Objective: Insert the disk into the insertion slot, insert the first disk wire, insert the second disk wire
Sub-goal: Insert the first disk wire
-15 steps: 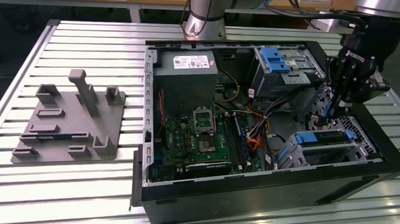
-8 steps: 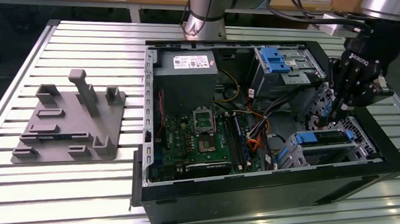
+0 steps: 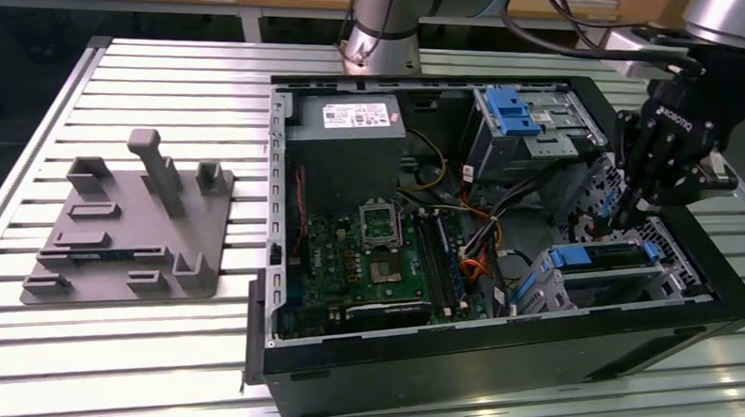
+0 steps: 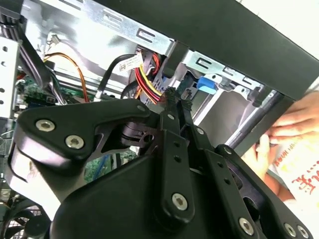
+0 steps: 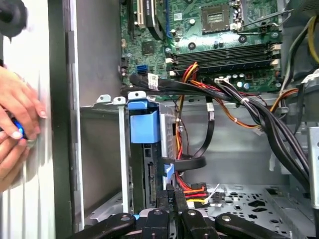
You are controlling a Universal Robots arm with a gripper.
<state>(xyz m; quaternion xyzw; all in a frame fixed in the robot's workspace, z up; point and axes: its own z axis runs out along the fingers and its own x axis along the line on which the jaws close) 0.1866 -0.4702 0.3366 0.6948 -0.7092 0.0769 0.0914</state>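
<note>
Disk [image 3: 603, 256] sits in the insertion slot [image 3: 610, 290], the grey perforated cage in the corner of the case [image 3: 492, 364] nearest the exterior view's right; its blue bracket shows in both wrist views [image 5: 143, 124] [image 4: 206, 83], and in the first wrist view its connector edge faces into the case. The case lies open on the slatted metal desk [image 3: 164, 77]; inside it are a green motherboard [image 3: 370, 260], a grey power supply [image 3: 344, 155], a taller cage with a blue latch [image 3: 518, 116] and a bundle of black cables [image 5: 224, 94] crossing from the motherboard toward the slot. Red and yellow wires [image 5: 192, 188] end in a plug just beside the disk. A grey fixture plate [image 3: 133, 226] lies on the desk, outside the case, on the exterior view's left.

The power supply carries a white printed label [image 3: 355, 116]; a small white tag [image 5: 152, 80] wraps one black cable; a white shirt with red print [image 4: 304, 172] shows outside the case by a person's hand [image 4: 294, 119].

The gripper [image 3: 627, 220] reaches down into the case right at the slot; in both wrist views [image 5: 172, 191] [image 4: 178, 97] the jaws are drawn almost together, tips just beside the disk's connector edge, among the wires; they most likely pinch something. Two hands hold a small thing beside the case, clear of its wall.
</note>
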